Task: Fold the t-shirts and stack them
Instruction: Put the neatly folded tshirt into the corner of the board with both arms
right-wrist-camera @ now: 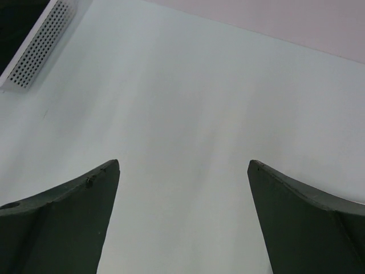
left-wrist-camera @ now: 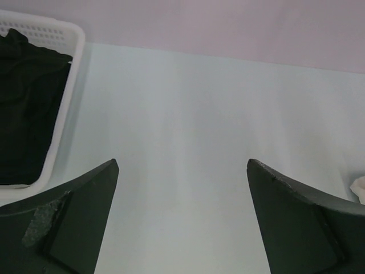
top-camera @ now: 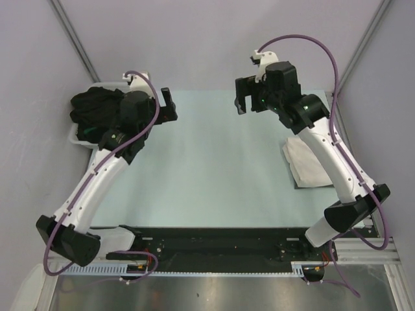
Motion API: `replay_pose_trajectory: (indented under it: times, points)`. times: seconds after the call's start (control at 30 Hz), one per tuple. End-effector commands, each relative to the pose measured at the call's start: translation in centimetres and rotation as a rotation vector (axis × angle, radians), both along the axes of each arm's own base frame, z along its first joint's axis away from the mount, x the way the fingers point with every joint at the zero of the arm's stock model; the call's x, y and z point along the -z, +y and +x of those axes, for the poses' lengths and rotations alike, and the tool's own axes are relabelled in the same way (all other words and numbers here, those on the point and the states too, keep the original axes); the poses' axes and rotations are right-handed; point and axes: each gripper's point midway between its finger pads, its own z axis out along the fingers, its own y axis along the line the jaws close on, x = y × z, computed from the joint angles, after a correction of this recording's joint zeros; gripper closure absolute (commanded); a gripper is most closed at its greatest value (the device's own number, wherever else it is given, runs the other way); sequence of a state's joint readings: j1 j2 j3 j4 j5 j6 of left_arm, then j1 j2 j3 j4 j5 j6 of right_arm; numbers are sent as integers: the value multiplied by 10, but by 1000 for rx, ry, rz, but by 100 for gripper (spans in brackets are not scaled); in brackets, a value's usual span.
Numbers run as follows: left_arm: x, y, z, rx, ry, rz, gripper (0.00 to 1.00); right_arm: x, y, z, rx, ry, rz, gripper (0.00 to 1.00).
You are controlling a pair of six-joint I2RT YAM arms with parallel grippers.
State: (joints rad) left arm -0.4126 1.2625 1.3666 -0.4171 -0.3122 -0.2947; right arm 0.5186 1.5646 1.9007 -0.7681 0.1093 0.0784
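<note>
Lying heaped in the tub (top-camera: 76,137) at ten o'clock, the black t-shirts (top-camera: 97,107) may come out two at once when the left hand (top-camera: 170,107) or right hand (top-camera: 239,102), both open and empty, grabs.

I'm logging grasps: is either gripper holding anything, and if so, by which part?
Nothing is held: the left gripper and right gripper both stand open and empty.

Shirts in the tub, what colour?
The shirts look black; best seen in the left wrist view.
</note>
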Motion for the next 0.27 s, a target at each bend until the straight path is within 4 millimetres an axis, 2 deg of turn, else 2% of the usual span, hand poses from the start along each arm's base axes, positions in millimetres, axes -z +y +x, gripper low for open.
replay_pose_trajectory:
  times: [0.0, 0.13, 0.23]
  points:
    - [-9, 15, -3, -46, -81, 17, 0, -32, 10, 4, 13, -108, -9, 0]
    - [-8, 16, -3, -43, -74, 36, 1, -31, 19, 7, 1, -101, -1, 0]
    - [-7, 18, -5, -40, -81, 58, 0, -30, 19, 10, 24, -103, -9, 0]
